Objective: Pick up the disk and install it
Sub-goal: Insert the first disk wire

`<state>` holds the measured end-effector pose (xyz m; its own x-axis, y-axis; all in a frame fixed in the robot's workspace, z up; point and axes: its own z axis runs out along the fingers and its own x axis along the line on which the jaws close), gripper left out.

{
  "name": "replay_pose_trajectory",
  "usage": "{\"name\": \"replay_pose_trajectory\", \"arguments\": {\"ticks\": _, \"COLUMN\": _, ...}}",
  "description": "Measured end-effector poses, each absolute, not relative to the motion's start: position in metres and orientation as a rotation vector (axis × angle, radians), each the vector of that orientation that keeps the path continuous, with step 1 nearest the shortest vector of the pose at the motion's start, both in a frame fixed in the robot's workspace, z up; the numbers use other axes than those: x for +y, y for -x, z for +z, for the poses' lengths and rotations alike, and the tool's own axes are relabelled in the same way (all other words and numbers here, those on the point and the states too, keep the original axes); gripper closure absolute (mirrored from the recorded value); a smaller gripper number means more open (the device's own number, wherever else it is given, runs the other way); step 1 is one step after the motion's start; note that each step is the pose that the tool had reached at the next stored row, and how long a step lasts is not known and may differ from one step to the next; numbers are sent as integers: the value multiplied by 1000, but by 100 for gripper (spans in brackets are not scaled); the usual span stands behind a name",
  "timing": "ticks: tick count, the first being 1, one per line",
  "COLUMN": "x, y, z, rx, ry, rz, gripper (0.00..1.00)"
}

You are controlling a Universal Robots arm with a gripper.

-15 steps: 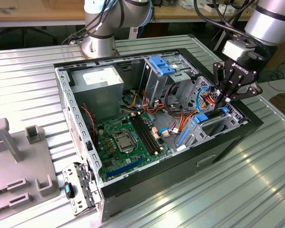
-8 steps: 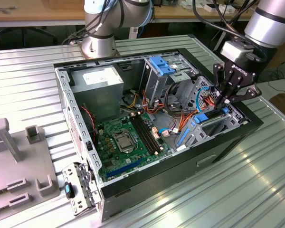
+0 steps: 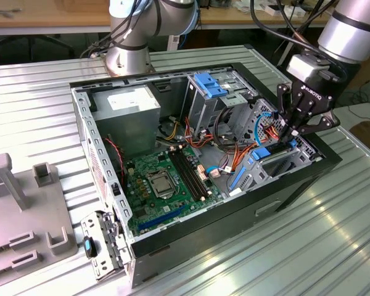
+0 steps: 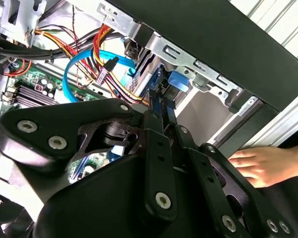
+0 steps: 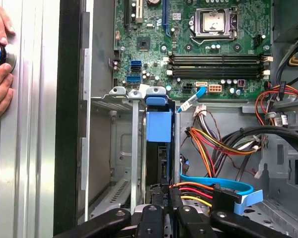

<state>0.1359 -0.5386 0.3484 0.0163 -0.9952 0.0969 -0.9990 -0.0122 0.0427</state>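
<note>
At the right of the exterior view, the gripper (image 3: 290, 137) reaches down into the open computer case (image 3: 191, 231). Its fingers are pinched tight on the disk (image 5: 159, 126), which stands on edge in the metal drive bay (image 5: 119, 94) beside the motherboard (image 3: 142, 168).

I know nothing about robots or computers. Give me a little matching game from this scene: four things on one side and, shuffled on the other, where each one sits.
Things
1. disk
2. board
3. person's hand
4. power supply

Places
A. on the ribbed table, outside the case
B. on edge in the drive bay, gripped by the robot's hand
C. flat on the case floor
D. in the case corner nearest the arm's base

Pairs: 1-B, 2-C, 3-A, 4-D
</note>
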Motion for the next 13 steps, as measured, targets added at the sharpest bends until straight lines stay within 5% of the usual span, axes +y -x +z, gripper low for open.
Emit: {"name": "replay_pose_trajectory", "arguments": {"ticks": 13, "x": -539, "y": -137, "z": 344, "rx": -2140, "ry": -2165, "rz": 57, "gripper": 83}}
